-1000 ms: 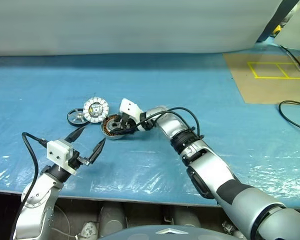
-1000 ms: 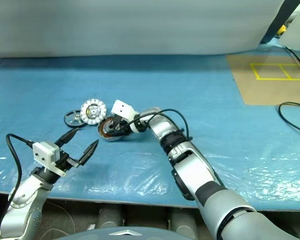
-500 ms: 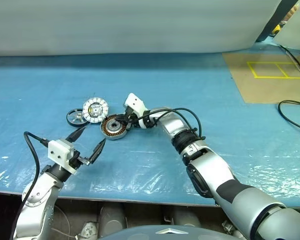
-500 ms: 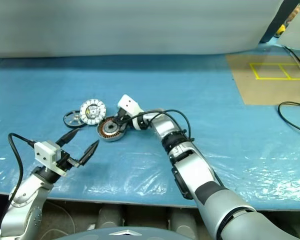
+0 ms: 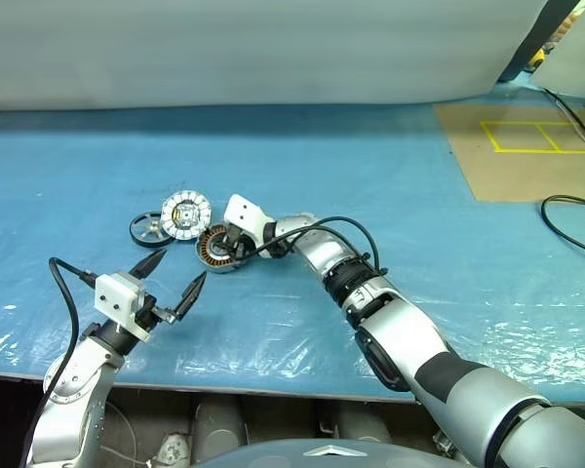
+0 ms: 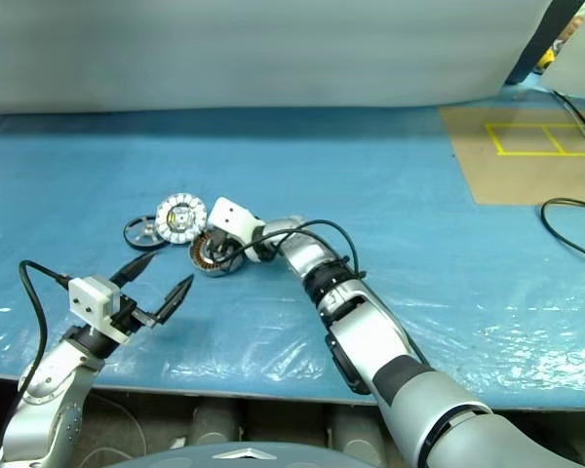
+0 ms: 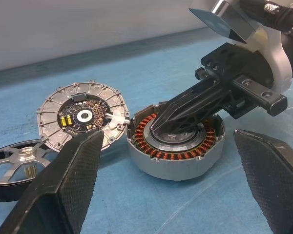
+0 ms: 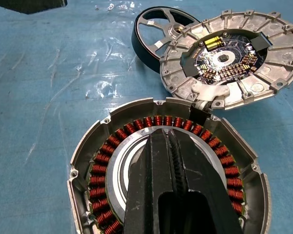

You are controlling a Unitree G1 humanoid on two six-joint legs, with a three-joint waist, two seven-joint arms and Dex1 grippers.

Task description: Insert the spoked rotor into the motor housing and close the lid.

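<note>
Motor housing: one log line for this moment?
right pincer: shut, tips over motor housing centre | left pincer: open, empty | spoked rotor, lid: on table

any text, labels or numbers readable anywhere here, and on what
No readable text anywhere.
The lid: its circuit board carries small parts, with any markings too small to read.
The motor housing: copper windings, no label visible.
The spoked rotor: no marking visible.
Brown floor panel: yellow taped rectangles, no words.
</note>
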